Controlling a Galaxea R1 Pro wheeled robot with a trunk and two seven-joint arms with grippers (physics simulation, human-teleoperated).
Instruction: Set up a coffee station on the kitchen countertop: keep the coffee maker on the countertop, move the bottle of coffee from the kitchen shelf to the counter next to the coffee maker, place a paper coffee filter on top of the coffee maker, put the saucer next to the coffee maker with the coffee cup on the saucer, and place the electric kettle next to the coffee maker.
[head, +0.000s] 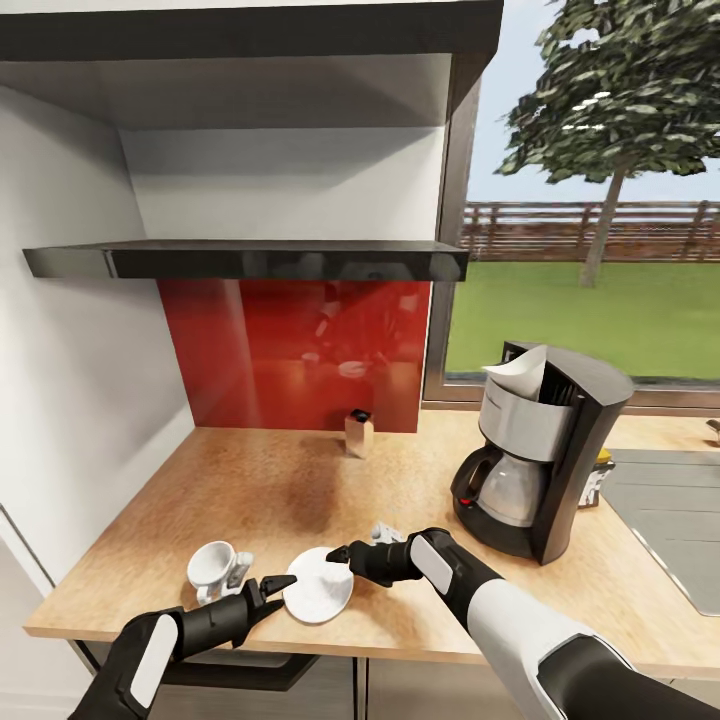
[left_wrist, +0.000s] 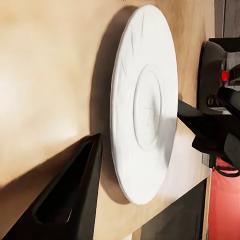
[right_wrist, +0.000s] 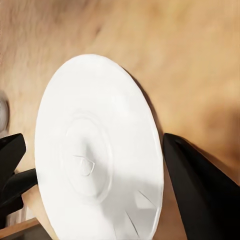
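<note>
The white saucer (head: 318, 590) lies near the counter's front edge, well left of the black and silver coffee maker (head: 540, 460). A white paper filter (head: 520, 375) sits on top of the coffee maker. Just left of the saucer stands the white coffee cup (head: 212, 565). My left gripper (head: 275, 592) is open at the saucer's near-left rim (left_wrist: 145, 105), one finger (left_wrist: 65, 200) beside it. My right gripper (head: 340, 553) is open at the saucer's far rim (right_wrist: 95, 155), with a finger (right_wrist: 200, 190) alongside. A small tan bottle with a dark cap (head: 358, 433) stands by the red backsplash.
A steel sink (head: 670, 530) is set into the counter right of the coffee maker, and a yellow item (head: 602, 478) peeks from behind it. A dark shelf (head: 250, 262) hangs above the backsplash. Bare wood counter (head: 300, 480) stretches between saucer and bottle.
</note>
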